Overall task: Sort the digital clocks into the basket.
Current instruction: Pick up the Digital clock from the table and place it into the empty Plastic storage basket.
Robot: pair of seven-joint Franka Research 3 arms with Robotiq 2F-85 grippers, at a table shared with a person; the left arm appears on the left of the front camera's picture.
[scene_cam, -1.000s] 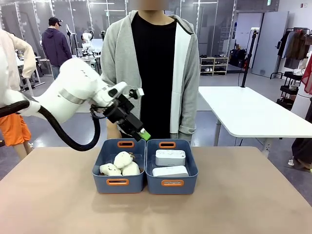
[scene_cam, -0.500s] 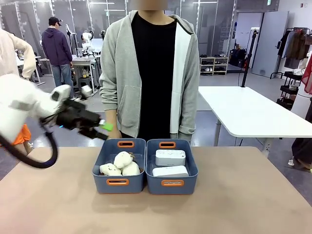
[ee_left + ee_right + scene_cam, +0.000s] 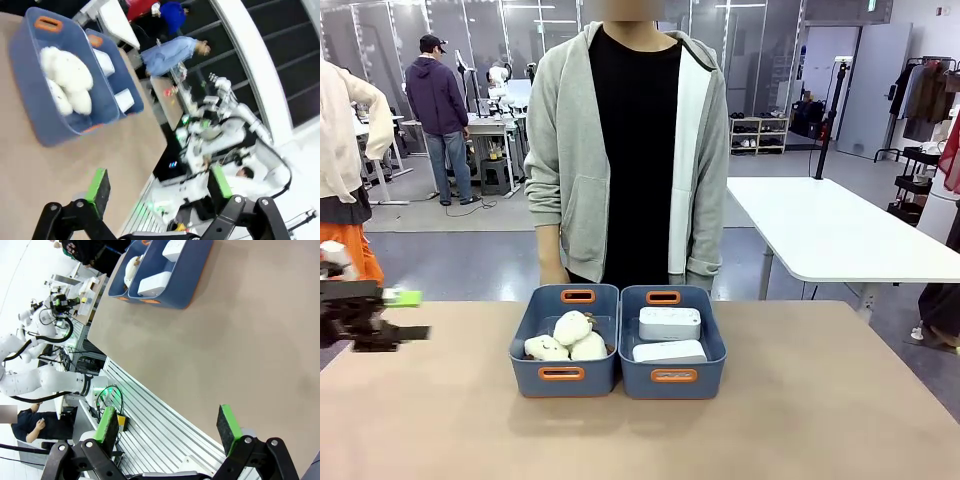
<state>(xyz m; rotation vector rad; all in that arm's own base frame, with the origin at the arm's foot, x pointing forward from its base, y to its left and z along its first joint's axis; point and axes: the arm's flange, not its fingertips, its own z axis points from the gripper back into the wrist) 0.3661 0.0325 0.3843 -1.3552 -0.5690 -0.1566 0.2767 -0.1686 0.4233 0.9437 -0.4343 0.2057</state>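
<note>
Two white digital clocks point(image 3: 669, 322) point(image 3: 669, 351) lie side by side in the right blue basket point(image 3: 640, 378), one behind the other. Well apart from both tubs, my left gripper point(image 3: 415, 315) hangs open and empty over the table's far left edge. In the left wrist view the open left gripper point(image 3: 159, 187) looks past the tubs, with a clock point(image 3: 124, 99) in the farther tub. My right gripper point(image 3: 167, 429) is open and empty off the table's edge, far from the basket point(image 3: 185, 280) and its clock point(image 3: 155, 284).
A second blue tub point(image 3: 525, 378) touching the basket's left side holds several white plush toys point(image 3: 570, 335). A person point(image 3: 630, 150) in a grey hoodie stands just behind the tubs. Bare tan tabletop point(image 3: 820, 410) surrounds them.
My left arm has swung away from above the tubs to the far left edge of the table, its gripper open and empty. The clocks and tubs have not moved.
</note>
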